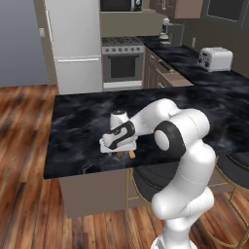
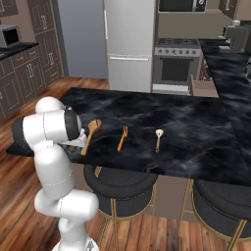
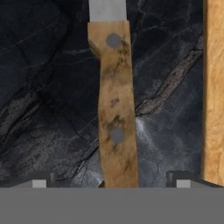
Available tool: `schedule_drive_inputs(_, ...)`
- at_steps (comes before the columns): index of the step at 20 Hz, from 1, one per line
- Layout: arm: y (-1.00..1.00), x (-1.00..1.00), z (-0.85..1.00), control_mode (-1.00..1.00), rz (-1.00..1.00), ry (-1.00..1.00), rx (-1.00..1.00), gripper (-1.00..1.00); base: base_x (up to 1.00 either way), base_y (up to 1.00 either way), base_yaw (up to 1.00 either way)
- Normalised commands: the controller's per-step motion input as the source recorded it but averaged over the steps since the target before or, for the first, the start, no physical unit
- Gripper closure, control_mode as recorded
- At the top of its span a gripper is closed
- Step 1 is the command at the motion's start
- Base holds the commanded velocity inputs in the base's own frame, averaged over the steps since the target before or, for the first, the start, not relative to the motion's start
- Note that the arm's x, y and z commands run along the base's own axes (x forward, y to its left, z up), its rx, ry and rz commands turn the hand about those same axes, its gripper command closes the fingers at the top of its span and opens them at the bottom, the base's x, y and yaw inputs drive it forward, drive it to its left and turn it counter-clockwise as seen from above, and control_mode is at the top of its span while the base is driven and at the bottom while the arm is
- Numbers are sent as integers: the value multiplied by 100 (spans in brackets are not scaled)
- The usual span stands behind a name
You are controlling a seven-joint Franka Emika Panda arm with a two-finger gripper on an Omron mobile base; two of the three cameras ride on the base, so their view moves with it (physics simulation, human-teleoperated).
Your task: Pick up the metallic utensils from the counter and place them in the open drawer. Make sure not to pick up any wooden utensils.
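I am hovering the jaws spread wide astride the knife [image 3: 114,109] handle on the counter [image 3: 43,87], because it lies flat for pinching.

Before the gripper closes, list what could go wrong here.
1. The open gripper straddles the knife handle, but the wooden spoon's handle lies close beside it; the finger on that side might catch or nudge it.
2. The knife lies flat on the glossy counter, so the fingers may slide it instead of gripping it.
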Motion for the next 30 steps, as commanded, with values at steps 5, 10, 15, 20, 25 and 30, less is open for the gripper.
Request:
schedule_drive_inputs(5,8,0,0,-100,0,0,0,-100,0,0,0)
schedule_drive_inputs(10,12,0,-11,-100,0,0,0,100,0,0,0)
schedule_drive_inputs(15,7,0,-6,-100,0,4,0,100,0,0,0)
schedule_drive_inputs(20,0,0,-3,-100,0,1,0,100,0,0,0)
schedule_drive_inputs(25,0,4,2,-100,0,0,0,100,0,0,0)
schedule_drive_inputs(30,-8,-20,79,-100,3,-3,0,100,0,0,0)
